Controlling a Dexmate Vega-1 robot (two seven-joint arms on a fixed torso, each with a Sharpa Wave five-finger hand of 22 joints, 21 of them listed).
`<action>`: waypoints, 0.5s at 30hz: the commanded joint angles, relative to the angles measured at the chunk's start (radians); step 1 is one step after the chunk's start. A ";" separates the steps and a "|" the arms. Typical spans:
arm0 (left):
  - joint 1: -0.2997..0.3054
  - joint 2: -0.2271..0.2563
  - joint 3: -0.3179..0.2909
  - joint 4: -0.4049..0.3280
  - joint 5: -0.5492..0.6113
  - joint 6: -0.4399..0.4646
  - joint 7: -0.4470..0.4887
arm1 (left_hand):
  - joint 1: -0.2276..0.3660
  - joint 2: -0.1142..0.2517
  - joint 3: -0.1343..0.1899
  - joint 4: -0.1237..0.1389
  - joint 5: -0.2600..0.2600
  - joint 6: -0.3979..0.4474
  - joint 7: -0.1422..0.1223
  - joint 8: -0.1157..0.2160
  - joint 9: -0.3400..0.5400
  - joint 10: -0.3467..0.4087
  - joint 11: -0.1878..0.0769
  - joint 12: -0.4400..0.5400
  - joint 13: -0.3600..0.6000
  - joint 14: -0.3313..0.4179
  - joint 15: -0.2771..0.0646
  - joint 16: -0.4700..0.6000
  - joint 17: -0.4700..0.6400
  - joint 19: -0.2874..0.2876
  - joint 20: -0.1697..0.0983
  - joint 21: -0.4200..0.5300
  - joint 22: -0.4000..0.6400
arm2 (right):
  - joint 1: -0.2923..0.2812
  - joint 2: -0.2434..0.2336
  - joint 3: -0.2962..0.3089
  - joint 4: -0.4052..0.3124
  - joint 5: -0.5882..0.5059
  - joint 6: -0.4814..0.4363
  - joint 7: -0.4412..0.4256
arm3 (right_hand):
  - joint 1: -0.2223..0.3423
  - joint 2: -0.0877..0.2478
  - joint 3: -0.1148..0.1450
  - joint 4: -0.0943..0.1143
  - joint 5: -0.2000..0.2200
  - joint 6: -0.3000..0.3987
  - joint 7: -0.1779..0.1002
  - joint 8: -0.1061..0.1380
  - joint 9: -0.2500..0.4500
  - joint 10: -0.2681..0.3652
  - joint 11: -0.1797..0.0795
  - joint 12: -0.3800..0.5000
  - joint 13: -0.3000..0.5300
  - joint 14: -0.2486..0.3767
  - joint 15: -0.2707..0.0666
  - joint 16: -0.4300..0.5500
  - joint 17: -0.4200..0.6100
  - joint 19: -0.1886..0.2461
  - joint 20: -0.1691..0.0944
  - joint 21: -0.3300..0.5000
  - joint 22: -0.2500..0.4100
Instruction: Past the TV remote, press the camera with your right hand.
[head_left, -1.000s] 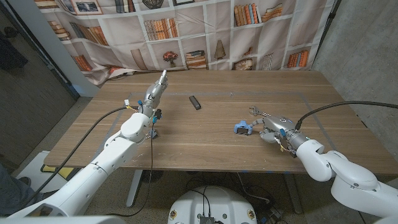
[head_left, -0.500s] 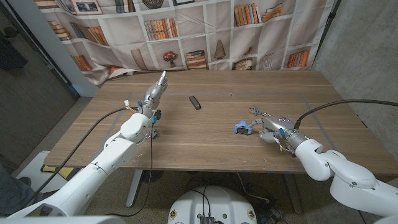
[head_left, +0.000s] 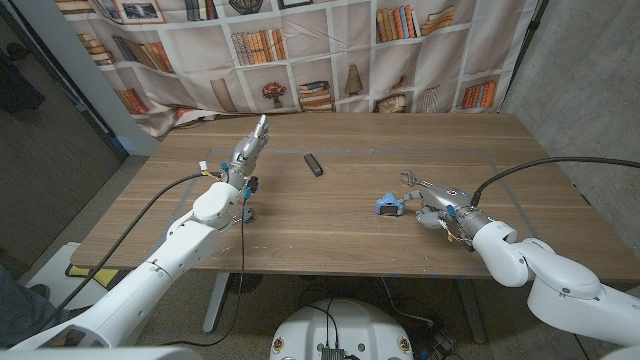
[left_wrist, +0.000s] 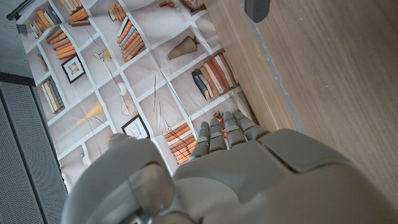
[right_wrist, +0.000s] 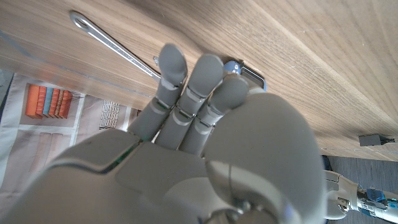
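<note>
**Right hand stays close to the camera**

Since a second ago the right hand (head_left: 432, 202) has stayed still, and the small blue camera itself looks to have stayed in place on the surface (head_left: 330, 235); the left hand (head_left: 250, 148) and the TV remote (head_left: 313, 164) have not moved.

The camera sits on the wood at the right hand's fingertips, on the robot's right of centre, with the dark remote well apart from it, farther out and to the left. From the head the right hand's fingers look close together and hold nothing; the right wrist view shows them reaching side by side over the camera's edge (right_wrist: 247, 73). Whether they already touch it I cannot tell. The left hand is raised with straight fingers close together, holding nothing.

The main risk, as I judge it, is a push rather than a press: the hand comes in low from the side, so the light camera may skid or tip instead of taking pressure from above. Lifting the fingers over its top first would avoid that. A thin metal rod-like item (right_wrist: 115, 42) lies near the fingers and could be knocked.
</note>
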 joint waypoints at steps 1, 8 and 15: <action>-0.003 -0.002 0.003 0.005 0.000 -0.003 0.000 | 0.000 0.004 0.001 0.000 -0.004 0.010 -0.003 -0.001 0.005 0.002 0.002 -0.001 0.004 0.007 0.001 -0.001 0.002 0.006 0.008 -0.001 0.002 | 0.027 -0.020 -0.021 0.000 0.027 -0.012 0.014 | -0.009 -0.001 0.006 0.000 0.002 0.028 0.001 0.012 0.005 -0.007 0.000 0.005 0.001 0.000 -0.002 0.005 0.000 -0.004 -0.015 0.012 0.001; -0.004 -0.002 0.002 0.007 -0.001 -0.005 0.000 | 0.000 0.004 0.000 0.000 -0.004 0.010 -0.003 -0.001 0.005 0.002 0.001 -0.001 0.004 0.007 0.002 -0.001 0.002 0.005 0.008 -0.002 0.002 | 0.049 -0.023 -0.039 0.000 0.031 -0.021 0.026 | -0.015 0.002 0.008 0.001 0.001 0.048 0.002 0.012 0.005 -0.007 0.000 0.006 0.000 -0.004 -0.002 0.002 -0.004 -0.008 -0.016 0.016 -0.010; -0.009 -0.003 0.003 0.016 -0.004 -0.003 -0.004 | 0.001 0.004 0.000 0.001 -0.005 0.011 -0.002 -0.001 0.005 0.001 0.001 -0.001 0.004 0.007 0.002 -0.001 0.002 0.004 0.008 -0.002 0.002 | 0.075 -0.022 -0.058 0.000 0.032 -0.030 0.044 | -0.021 0.004 0.005 0.000 -0.003 0.062 0.003 0.008 0.005 -0.006 0.000 0.006 0.001 -0.001 -0.002 0.009 0.003 -0.010 -0.016 0.022 -0.035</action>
